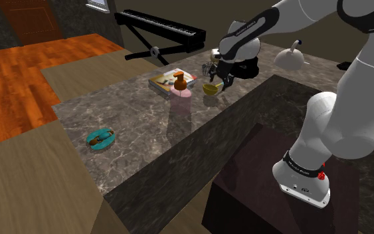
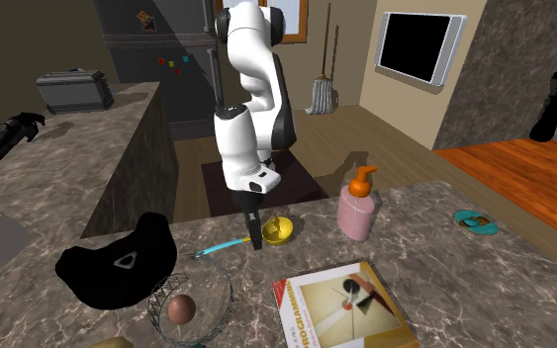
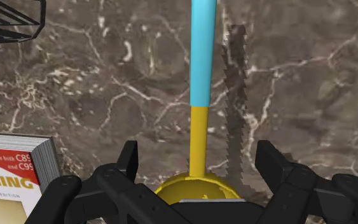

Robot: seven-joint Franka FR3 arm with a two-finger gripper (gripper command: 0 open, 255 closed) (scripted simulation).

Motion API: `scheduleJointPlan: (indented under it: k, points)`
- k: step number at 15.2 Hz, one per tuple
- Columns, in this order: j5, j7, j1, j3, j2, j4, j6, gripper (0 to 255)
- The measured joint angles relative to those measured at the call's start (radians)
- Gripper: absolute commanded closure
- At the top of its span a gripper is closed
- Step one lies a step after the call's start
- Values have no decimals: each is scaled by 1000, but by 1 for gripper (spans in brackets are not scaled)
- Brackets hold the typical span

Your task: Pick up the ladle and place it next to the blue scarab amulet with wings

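Note:
The ladle (image 3: pixel 203 57) lies flat on the dark marble counter (image 1: pixel 132 113), with a yellow bowl (image 1: pixel 211 88) (image 2: pixel 278 230) and a handle that turns from yellow to light blue (image 2: pixel 222 247). My black gripper (image 3: pixel 198 162) (image 1: pixel 224 78) (image 2: pixel 255 237) hangs just over it, open. Its fingers (image 3: pixel 130 159) stand on either side of the yellow part of the handle by the bowl, without touching it. The teal winged scarab amulet (image 1: pixel 101 138) (image 2: pixel 479 221) lies far off, near the counter's end at the shoulder view's left.
A pink soap dispenser (image 1: pixel 181 93) (image 2: pixel 357 208) stands between ladle and amulet. A book (image 1: pixel 169 81) (image 3: pixel 12 172), a wire basket (image 2: pixel 189 306), a black headset (image 2: pixel 118 267) and a white teapot (image 1: pixel 291 58) surround the ladle. Bare counter lies around the amulet.

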Motion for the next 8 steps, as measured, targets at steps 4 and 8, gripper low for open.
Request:
scheduleJointPlan:
  k: [4, 8]
  points:
    - [52, -39, -1, 3, 38, -2, 25, 0]
    - [56, -42, -1, 3, 41, -2, 26, 0]
